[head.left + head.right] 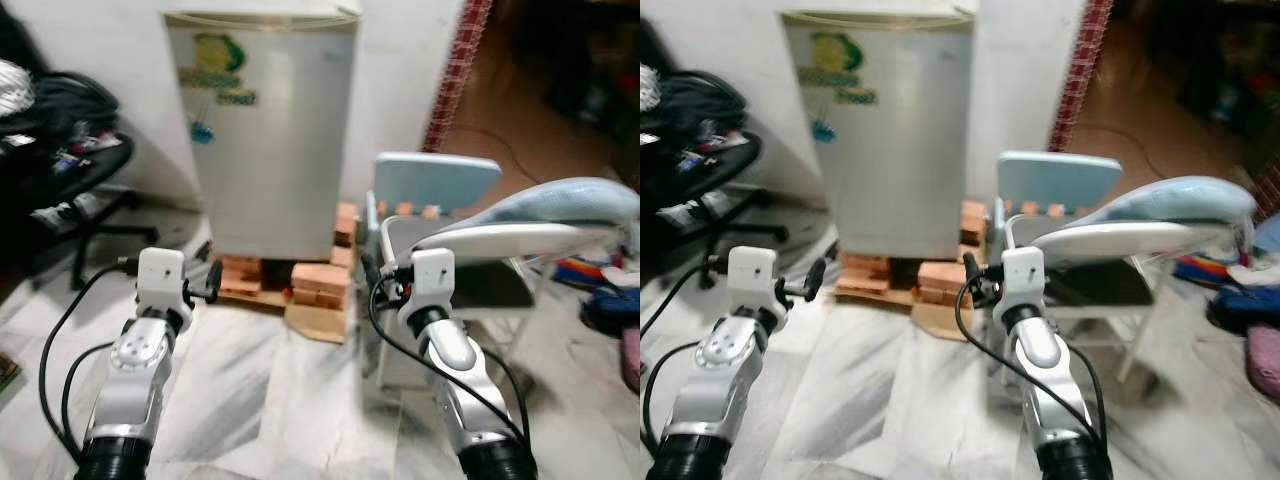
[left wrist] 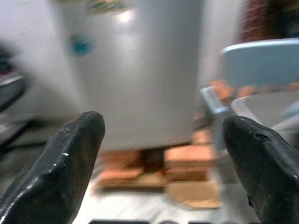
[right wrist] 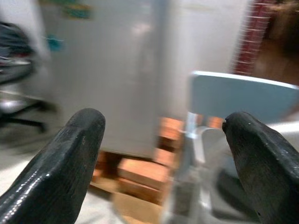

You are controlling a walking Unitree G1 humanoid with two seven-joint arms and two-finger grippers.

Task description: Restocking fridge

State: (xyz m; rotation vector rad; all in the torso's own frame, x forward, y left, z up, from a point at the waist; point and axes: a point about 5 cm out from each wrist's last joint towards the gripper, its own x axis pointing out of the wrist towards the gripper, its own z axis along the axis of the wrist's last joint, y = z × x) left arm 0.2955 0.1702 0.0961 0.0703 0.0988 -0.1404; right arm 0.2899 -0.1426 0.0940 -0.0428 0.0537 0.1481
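Observation:
A small silver fridge (image 1: pixel 265 130) stands against the white wall with its door closed and green and blue stickers on the front. It rests on orange bricks (image 1: pixel 318 280) and a board. Both my arms are raised in front of me, some way short of the fridge. My left gripper (image 2: pixel 163 154) is open with nothing between its fingers (image 2: pixel 65 168). My right gripper (image 3: pixel 163 154) is also open and empty, close to a light blue chair (image 1: pixel 437 180) at the fridge's right.
A white and pale blue oval object (image 1: pixel 545 220) lies across the chair's seat. A black office chair (image 1: pixel 75 175) piled with items stands at the left. Coloured items (image 1: pixel 605 290) lie on the floor at the right. The floor is grey marble (image 1: pixel 270 400).

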